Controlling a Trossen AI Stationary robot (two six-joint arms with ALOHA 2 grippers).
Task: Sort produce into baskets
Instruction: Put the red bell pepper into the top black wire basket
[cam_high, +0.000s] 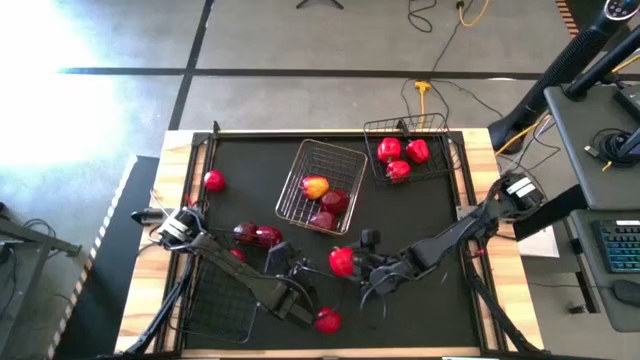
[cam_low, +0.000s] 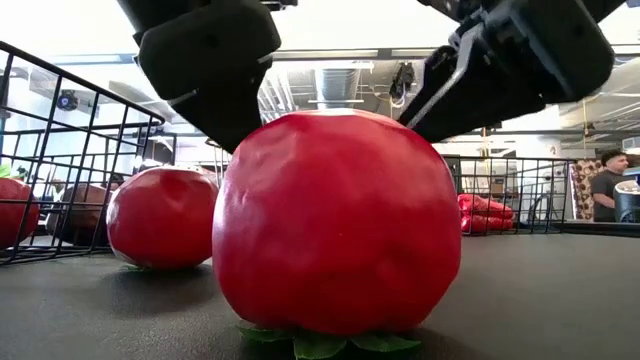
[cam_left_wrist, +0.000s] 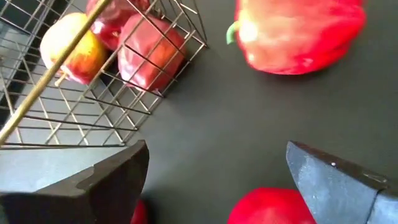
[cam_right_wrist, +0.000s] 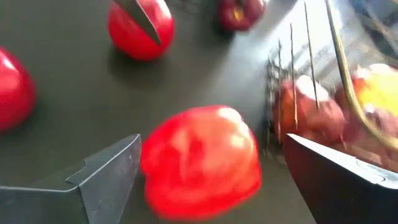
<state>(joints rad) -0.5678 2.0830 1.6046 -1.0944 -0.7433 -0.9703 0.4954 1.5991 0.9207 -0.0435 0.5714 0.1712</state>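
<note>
A red bell pepper (cam_high: 341, 262) lies on the black mat, and it shows between my right gripper's open fingers in the right wrist view (cam_right_wrist: 199, 158). My right gripper (cam_high: 368, 270) stands just right of it, with no touch showing. A tomato (cam_high: 327, 320) rests stem-down near the front edge (cam_low: 335, 220). My left gripper (cam_high: 303, 297) is open (cam_left_wrist: 217, 155) just left of and above the tomato, and another tomato shows at its fingers' base (cam_left_wrist: 273, 208). The silvery basket (cam_high: 320, 185) holds a yellow-red apple (cam_left_wrist: 71, 46) and dark red apples (cam_left_wrist: 149, 53).
A black basket (cam_high: 410, 150) at the far right holds three red peppers. Another black basket (cam_high: 215, 300) sits at the near left. Two dark red apples (cam_high: 256, 236) and a tomato (cam_high: 214, 181) lie loose on the left. A person (cam_low: 605, 180) stands in the room behind.
</note>
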